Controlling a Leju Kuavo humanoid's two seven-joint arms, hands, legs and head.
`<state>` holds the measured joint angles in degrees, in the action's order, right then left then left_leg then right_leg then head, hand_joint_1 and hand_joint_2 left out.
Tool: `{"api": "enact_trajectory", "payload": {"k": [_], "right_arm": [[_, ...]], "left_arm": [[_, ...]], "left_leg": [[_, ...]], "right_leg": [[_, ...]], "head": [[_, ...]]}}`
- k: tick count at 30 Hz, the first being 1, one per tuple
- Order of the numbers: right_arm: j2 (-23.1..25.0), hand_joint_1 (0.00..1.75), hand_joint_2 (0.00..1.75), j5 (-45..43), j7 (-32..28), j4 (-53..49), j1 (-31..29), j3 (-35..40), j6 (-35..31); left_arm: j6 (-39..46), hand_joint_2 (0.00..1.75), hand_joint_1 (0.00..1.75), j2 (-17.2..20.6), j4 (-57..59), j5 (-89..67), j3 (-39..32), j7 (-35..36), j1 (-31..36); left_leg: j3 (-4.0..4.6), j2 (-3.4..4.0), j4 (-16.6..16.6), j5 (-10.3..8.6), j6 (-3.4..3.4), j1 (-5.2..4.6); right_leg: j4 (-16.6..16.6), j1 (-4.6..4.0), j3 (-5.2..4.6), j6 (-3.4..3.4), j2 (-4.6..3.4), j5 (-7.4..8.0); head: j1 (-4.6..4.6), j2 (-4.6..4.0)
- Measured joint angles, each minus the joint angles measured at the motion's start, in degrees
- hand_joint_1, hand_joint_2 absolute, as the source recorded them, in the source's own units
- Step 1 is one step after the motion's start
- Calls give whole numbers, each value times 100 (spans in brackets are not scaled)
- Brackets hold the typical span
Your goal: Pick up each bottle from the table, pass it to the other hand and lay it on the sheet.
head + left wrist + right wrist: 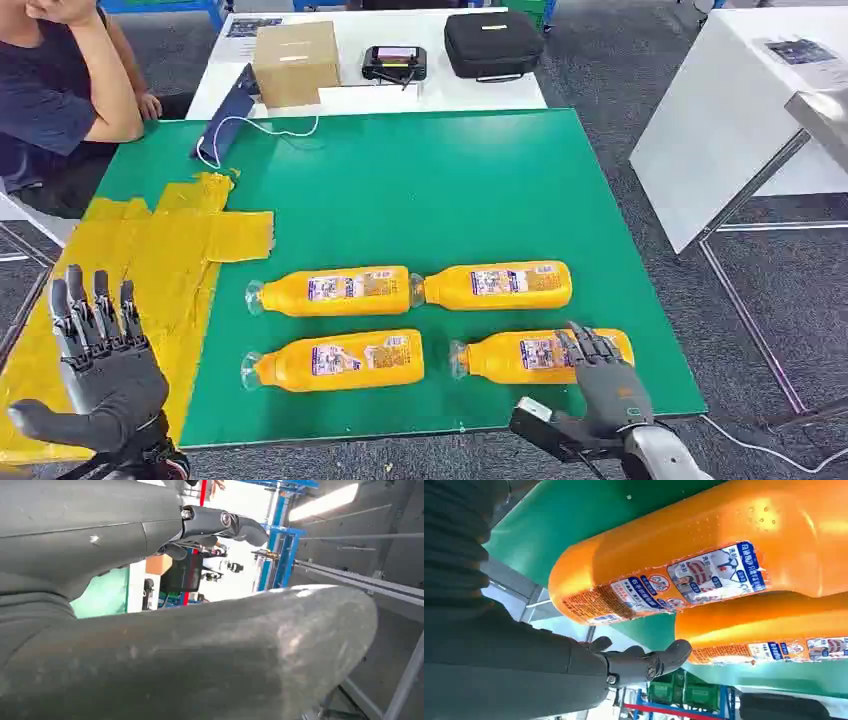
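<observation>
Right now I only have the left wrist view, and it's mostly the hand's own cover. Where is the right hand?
Observer: The right hand is at the table's near edge. Its fingers reach over the base end of the near right orange bottle but are not closed on it.
Operator: How many bottles are on the sheet?
Observer: None. All four orange bottles lie in two rows on the green table, beside the yellow sheet.
Operator: And my left hand?
Observer: The left hand is held above the sheet's near part, fingers apart and pointing up, with nothing in it.
</observation>
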<state>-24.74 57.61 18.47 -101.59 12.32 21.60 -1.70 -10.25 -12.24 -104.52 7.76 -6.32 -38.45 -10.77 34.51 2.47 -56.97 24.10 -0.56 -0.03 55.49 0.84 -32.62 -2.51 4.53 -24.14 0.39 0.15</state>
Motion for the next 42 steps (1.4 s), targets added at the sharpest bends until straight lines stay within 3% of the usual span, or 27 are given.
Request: {"api": "enact_trajectory", "payload": {"k": [10, 21, 30, 31, 32, 33, 38, 42], "right_arm": [[-92, 0, 175, -44, 72, 0, 1, -134, 70], [-461, 0, 175, -538, -256, 330, -180, -645, 765], [-739, 0, 175, -483, -407, 643, -598, -597, 1386], [-763, 40, 175, -454, -431, 695, -687, -568, 1449], [-785, 145, 175, -422, -478, 762, -815, -511, 1523], [-804, 175, 175, -389, -520, 826, -929, -457, 1584], [-743, 171, 175, -317, -844, 1439, -1809, 64, 1843], [-429, 169, 175, -365, -1060, 2289, -2682, 805, 1843]], "left_arm": [[-59, 0, 0, -13, 0, -4, -33, 7, 9], [-164, 0, 0, -13, 24, 61, 6, 17, 131], [-247, 0, 0, -11, 98, 140, 20, 26, 252], [-247, 0, 0, -11, 116, 142, 26, 28, 273], [-254, 0, 0, -9, 131, 146, 46, 31, 298], [-260, 0, 0, -9, 146, 149, 65, 31, 314], [-306, 0, 0, -4, 243, 186, 144, 35, 402], [-310, 0, 0, 2, 356, 249, 297, 61, 546]], "left_leg": [[0, 0, 0, 0, 0, 0], [-1, 0, 0, -1, -1, -5], [1, 1, 0, -1, -1, -5], [2, 1, 0, -1, -1, -6], [2, 2, 0, -1, -1, -6], [1, 3, 0, -1, -1, -6], [-2, 9, -1, -7, -6, -5], [-15, 30, -1, -7, -5, -3]], "right_leg": [[0, 1, 0, 0, 0, 0], [0, 5, 1, -2, 0, 2], [0, 5, 1, -2, 0, 2], [0, 5, 2, -3, 0, 3], [0, 5, 1, -5, -1, 5], [0, 5, 2, -5, -3, 5], [1, 4, 3, -6, -7, 8], [2, -3, 10, -5, -19, 10]], "head": [[0, 0], [0, 0], [0, 0], [2, 0], [0, 0], [0, 0], [2, 0], [4, 0]]}}
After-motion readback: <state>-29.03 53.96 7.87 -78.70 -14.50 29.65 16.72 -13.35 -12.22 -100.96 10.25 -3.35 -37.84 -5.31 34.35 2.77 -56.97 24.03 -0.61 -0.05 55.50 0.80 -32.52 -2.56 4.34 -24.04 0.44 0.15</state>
